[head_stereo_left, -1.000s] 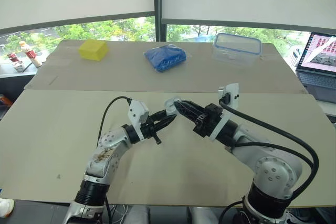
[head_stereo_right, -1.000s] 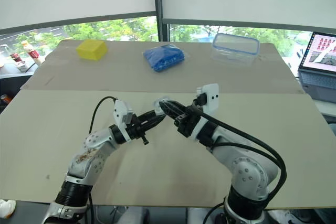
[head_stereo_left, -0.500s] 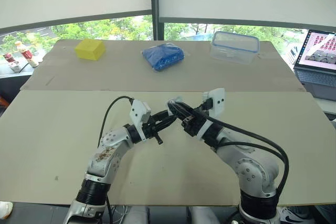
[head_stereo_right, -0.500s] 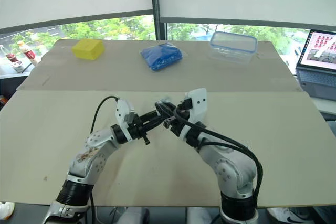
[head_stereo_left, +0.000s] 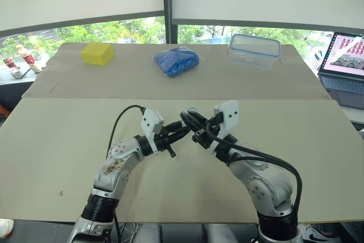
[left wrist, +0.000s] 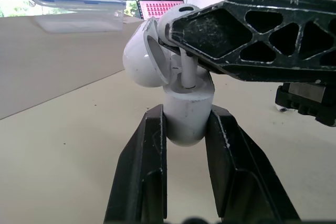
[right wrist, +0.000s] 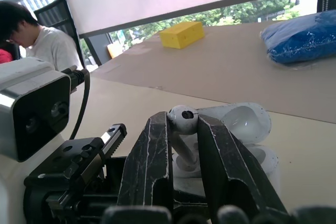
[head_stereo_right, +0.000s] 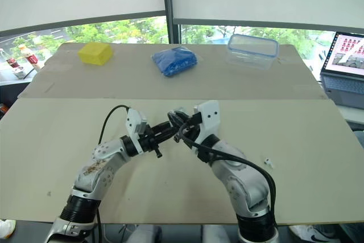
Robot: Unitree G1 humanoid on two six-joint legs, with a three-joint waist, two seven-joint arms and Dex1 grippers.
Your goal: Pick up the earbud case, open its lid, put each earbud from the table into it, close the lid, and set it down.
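Observation:
My left gripper [head_stereo_left: 183,130] is shut on the white earbud case [left wrist: 186,114], holding it upright above the middle of the table. The case's lid [left wrist: 143,56] stands open, tipped back. My right gripper [head_stereo_left: 185,117] reaches in from the right, shut on a white earbud [right wrist: 182,118]. The earbud's stem [left wrist: 186,72] points down into the case's mouth. A second small white earbud [head_stereo_right: 268,163] lies on the table to the right of my right arm.
At the table's far side sit a yellow sponge [head_stereo_left: 97,53], a blue bag [head_stereo_left: 179,61] and a clear lidded container [head_stereo_left: 254,50]. A laptop [head_stereo_left: 343,55] stands at the far right and bottles [head_stereo_left: 25,56] at the far left. A person [right wrist: 31,35] sits beyond the table.
My right arm has swung left, bringing the earbud over the open case. The left gripper has kept the case nearly still. The camera shifted slightly after the earliest frame.

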